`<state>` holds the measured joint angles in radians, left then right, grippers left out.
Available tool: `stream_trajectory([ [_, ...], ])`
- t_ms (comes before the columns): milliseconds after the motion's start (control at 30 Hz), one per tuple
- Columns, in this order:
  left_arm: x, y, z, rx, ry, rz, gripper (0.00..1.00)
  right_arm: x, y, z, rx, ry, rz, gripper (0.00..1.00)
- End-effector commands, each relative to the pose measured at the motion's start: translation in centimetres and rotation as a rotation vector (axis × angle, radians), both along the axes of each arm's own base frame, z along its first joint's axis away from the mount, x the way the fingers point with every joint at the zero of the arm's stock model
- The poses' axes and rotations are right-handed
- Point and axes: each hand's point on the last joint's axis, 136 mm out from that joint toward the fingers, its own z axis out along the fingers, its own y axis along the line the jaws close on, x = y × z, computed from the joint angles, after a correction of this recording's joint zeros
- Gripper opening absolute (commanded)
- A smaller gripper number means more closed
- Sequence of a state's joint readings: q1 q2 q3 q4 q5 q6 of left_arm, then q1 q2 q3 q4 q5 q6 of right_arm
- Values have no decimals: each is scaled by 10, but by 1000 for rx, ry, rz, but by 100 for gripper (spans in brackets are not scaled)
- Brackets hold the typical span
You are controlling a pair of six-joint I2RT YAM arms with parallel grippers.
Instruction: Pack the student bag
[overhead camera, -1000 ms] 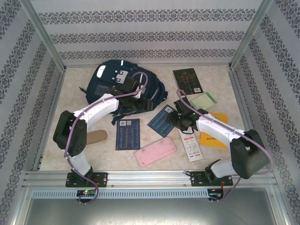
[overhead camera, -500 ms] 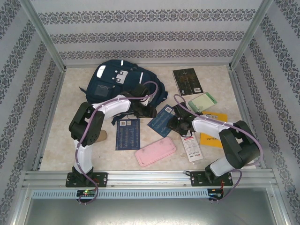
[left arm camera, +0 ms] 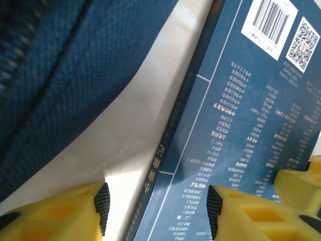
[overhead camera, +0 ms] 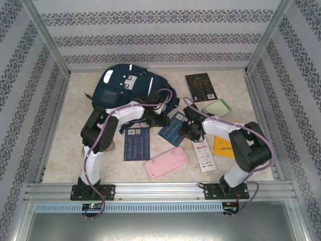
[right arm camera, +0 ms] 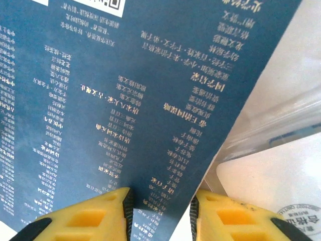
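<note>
The student bag (overhead camera: 125,85) is navy and lies flat at the back left, its fabric (left arm camera: 60,65) close beside my left gripper. A dark blue book (overhead camera: 173,129) with gold print lies just right of it. My left gripper (overhead camera: 163,120) hovers open at the book's left side. In the left wrist view its jaws (left arm camera: 155,208) straddle the spine, one finger over bare table and one over the cover (left arm camera: 241,125). My right gripper (overhead camera: 186,131) is at the book's right edge. Its jaws (right arm camera: 160,211) stand open around a corner of the cover (right arm camera: 125,100), with a small gap at the right pad.
A second blue book (overhead camera: 136,143) and a pink pencil case (overhead camera: 166,162) lie near the front. A white packet (overhead camera: 203,150), a yellow book (overhead camera: 224,145), a green pad (overhead camera: 216,108) and a dark book (overhead camera: 200,86) lie to the right. Metal frame rails border the table.
My left gripper has swung off the bag down and right to the book's spine. My right gripper has come down onto the book's corner, and its jaws have narrowed.
</note>
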<state>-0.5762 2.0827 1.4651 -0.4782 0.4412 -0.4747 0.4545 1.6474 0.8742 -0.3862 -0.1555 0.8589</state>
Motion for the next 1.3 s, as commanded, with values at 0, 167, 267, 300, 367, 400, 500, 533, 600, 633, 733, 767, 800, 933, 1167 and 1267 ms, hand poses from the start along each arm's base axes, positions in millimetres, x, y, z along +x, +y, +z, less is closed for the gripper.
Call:
stream_trajectory([
  [0,-7,-6,-6,-9,38,-14,54,39,17,11,58,-139,25,37],
  [167,-18,-36,6,-176,118,-38,49,38,17,10,61,-139,14,37],
  [267,-23,-51,20,-288,159,-38,49,37,17,10,59,-137,12,37],
  [300,-24,-56,26,-329,170,-39,49,37,17,10,61,-138,10,37],
  [367,-24,-65,37,-411,186,-45,49,36,17,9,61,-137,9,37],
  [400,-25,-70,44,-448,193,-49,48,36,17,9,60,-138,9,37],
  [500,-20,-78,66,-540,184,-45,46,35,17,10,62,-139,6,37],
  [533,-18,-80,73,-566,178,-47,46,35,16,10,61,-139,5,37],
  [600,-13,-83,90,-633,167,-41,46,36,16,11,63,-145,3,37],
  [633,-10,-82,95,-651,165,-35,46,37,17,12,64,-148,3,37],
  [733,-8,-78,97,-631,160,-32,45,39,17,16,66,-157,2,37],
  [767,-6,-77,94,-608,148,-36,45,40,17,17,68,-160,0,37],
  [800,-7,-75,90,-577,148,-42,43,41,17,19,68,-166,2,37],
  [933,-9,-66,70,-471,149,-53,27,45,14,26,69,-184,-3,37],
  [1167,4,-59,93,-479,94,-35,0,49,-5,59,104,-251,-43,57],
  [1267,16,-55,117,-532,57,-8,0,50,-17,81,166,-296,-78,63],
])
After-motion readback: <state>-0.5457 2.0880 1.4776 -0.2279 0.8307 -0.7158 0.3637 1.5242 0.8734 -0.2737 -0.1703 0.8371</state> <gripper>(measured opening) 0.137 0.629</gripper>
